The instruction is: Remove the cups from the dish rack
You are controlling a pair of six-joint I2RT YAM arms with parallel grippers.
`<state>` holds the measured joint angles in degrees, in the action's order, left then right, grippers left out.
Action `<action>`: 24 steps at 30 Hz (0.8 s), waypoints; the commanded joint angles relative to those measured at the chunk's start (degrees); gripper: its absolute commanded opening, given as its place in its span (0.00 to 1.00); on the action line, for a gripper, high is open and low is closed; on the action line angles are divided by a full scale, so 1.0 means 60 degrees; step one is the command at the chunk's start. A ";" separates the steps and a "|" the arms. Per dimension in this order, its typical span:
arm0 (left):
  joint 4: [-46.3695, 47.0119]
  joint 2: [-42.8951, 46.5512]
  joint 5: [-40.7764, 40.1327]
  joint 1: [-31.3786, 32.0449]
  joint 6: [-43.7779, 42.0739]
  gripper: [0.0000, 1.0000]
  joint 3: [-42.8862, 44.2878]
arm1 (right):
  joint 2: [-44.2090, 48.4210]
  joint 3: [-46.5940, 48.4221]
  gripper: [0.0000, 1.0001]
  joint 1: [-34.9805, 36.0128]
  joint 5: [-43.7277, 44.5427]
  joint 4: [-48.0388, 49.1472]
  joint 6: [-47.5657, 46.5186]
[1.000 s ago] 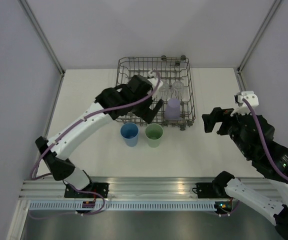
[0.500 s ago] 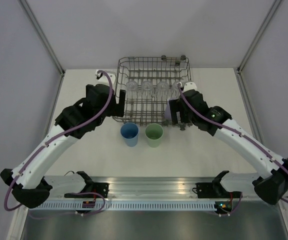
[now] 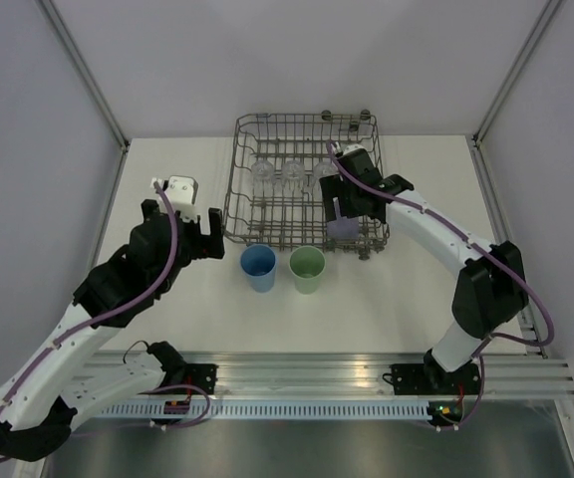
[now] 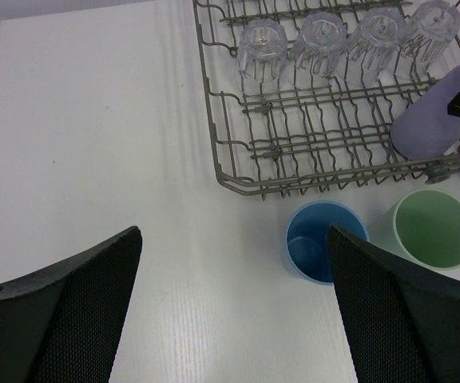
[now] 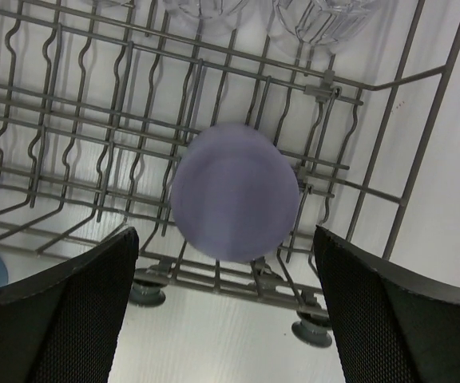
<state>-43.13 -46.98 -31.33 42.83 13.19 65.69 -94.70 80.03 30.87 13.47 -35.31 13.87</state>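
Note:
The grey wire dish rack (image 3: 242,189) stands at the back middle of the table. The lilac cup (image 3: 345,227) sits upside down in its front right corner. Several clear glasses (image 3: 292,171) stand in a row across its middle. The blue cup (image 3: 258,267) and the green cup (image 3: 307,269) stand upright on the table in front of the rack. My right gripper (image 3: 339,207) hovers open just above the lilac cup (image 5: 235,191), with nothing in it. My left gripper (image 3: 207,237) is open and empty over the bare table left of the rack, with the blue cup (image 4: 326,253) by its right finger.
The left wrist view shows the rack's front left corner (image 4: 222,171), the glasses (image 4: 263,48), the green cup (image 4: 434,228) and the lilac cup (image 4: 430,120). The rack's feet (image 5: 314,331) rest on the white table. Grey walls enclose the table on three sides.
My left arm has pulled back from the rack to the left side of the table. My right arm has swung in from the right to above the lilac cup.

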 commanded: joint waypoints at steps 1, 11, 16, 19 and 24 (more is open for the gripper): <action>0.0700 -0.0182 0.0198 -0.0033 -0.0514 1.00 -0.0167 | -0.0549 0.0650 0.94 -0.0194 -0.0312 0.0304 -0.0129; 0.0700 -0.0402 0.0754 -0.0034 -0.0675 1.00 -0.0416 | -0.1385 0.1076 0.83 -0.0297 -0.0063 0.0377 -0.0246; 0.0715 -0.0534 0.1047 -0.0019 -0.0719 1.00 -0.0431 | -0.1503 0.1310 0.72 -0.0355 -0.0166 0.0231 -0.0290; 0.0700 -0.0607 0.1150 -0.0019 -0.0704 1.00 -0.0372 | -0.1371 0.1383 0.59 -0.0370 -0.0137 0.0100 -0.0261; 0.0715 -0.0607 0.1515 -0.0019 -0.0427 1.00 -0.0109 | -0.0787 0.1456 0.51 -0.0356 -0.0019 -0.0106 -0.0290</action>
<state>-41.39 -50.65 -24.71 42.83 10.92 63.35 -103.07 86.08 28.95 12.51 -35.29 12.36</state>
